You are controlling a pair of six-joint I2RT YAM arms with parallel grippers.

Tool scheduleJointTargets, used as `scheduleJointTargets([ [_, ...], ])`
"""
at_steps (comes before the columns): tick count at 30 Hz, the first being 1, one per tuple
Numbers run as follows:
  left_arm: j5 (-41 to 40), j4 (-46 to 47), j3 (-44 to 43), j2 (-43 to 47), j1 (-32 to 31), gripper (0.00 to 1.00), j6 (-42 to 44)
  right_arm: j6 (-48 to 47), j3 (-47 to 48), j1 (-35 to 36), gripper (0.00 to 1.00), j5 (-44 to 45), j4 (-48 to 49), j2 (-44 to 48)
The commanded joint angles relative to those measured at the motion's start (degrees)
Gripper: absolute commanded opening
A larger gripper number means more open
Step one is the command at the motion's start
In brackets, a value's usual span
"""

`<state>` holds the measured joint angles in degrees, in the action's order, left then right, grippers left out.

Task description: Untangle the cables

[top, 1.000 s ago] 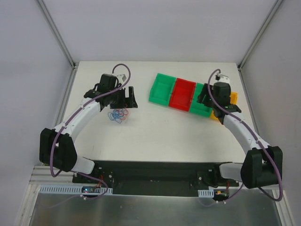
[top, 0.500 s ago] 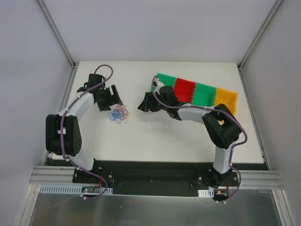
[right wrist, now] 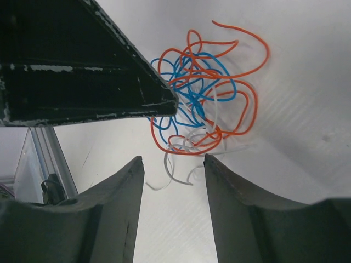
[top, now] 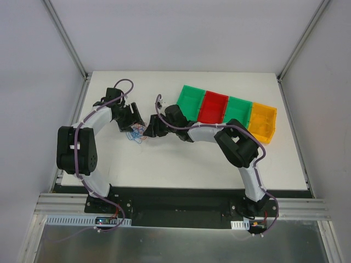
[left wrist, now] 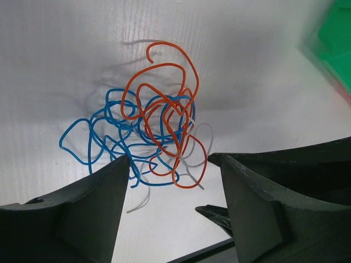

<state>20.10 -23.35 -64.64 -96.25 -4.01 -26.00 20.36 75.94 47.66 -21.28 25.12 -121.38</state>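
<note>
Your left arm (top: 94, 120) and right arm (top: 204, 131) are the same build: white tube links and chunky black joint housings. A thin purple cable (top: 125, 81) runs along each arm and bows off the shell near the wrist. There's a small white part (top: 159, 98) at the right wrist. Your left gripper (left wrist: 173, 163) has matte black wedge fingers (left wrist: 77, 213); one shows pale scuffs along its edge in the right wrist view. Your right gripper (right wrist: 174, 160) also has dark fingers, with curved inner faces.
</note>
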Motion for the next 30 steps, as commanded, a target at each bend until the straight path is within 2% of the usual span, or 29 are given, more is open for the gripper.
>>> scheduleJointTargets([
  [1, 2.4, -0.1, -1.3, -0.1, 0.6, 0.64, -0.7, -0.3, 5.1, 2.0, 0.48, -0.1, -1.3, -2.2],
  [3, 2.9, -0.1, -1.3, -0.1, 0.6, 0.61, -0.9, -1.5, 6.7, 2.7, 0.42, 0.8, -3.8, -3.0],
  [6, 3.2, -0.1, -1.2, -0.3, 0.6, 0.55, -1.0, -3.1, 7.5, 3.1, 0.24, 2.5, -6.9, -2.5],
  [8, 3.3, -0.1, -1.2, -0.5, 0.6, 0.51, -1.0, -4.2, 6.9, 3.1, 0.18, 4.0, -7.9, -1.1],
  [10, 3.5, -0.1, -1.2, -0.8, 0.6, 0.47, -1.2, -5.4, 6.3, 3.1, 0.19, 4.8, -8.4, -0.3],
  [13, 3.7, -0.1, -1.2, -0.9, 0.6, 0.45, -1.2, -6.6, 6.2, 3.2, 0.35, 5.2, -9.7, 0.1],
  [21, 3.9, -0.1, -1.3, -1.0, 0.6, 0.32, -1.1, -6.6, 8.0, 5.0, 0.37, 4.6, -9.7, -1.9],
  [25, 3.8, -0.2, -1.2, -1.0, 0.6, 0.22, -0.9, -6.4, 8.9, 5.3, 0.30, 4.6, -9.6, -2.5],
  [30, 3.6, -0.1, -1.2, -0.6, 0.6, 0.02, -0.9, -7.3, 5.4, 5.2, 0.07, 8.0, -8.7, 0.9],
])
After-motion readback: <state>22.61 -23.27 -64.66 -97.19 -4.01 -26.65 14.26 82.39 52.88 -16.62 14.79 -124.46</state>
